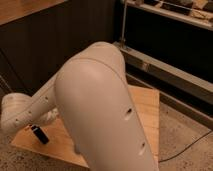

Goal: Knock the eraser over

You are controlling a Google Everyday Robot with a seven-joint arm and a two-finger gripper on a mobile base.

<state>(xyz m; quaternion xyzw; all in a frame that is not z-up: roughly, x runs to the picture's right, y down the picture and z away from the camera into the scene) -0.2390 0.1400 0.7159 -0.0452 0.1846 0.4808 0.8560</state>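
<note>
White arm [100, 110] blocks most of the wooden table [147, 107]; eraser [39, 134] shows below its wrist (jaws mostly hidden, cannot tell state).

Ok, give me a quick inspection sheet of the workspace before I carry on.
Surface: wooden table, mostly hidden by the arm.
Job's things: eraser on the table's near left corner; upright or lying, cannot tell.
Clutter: bit of an orange object beside the eraser, edge of a blue one by the arm.
Grippers: gripper mostly hidden by the arm; fingertips show just above and slightly right of the eraser.
Cables: thin dark cable on the floor, right.
Surroundings: dark wall, metal shelving on the right, speckled floor.
</note>
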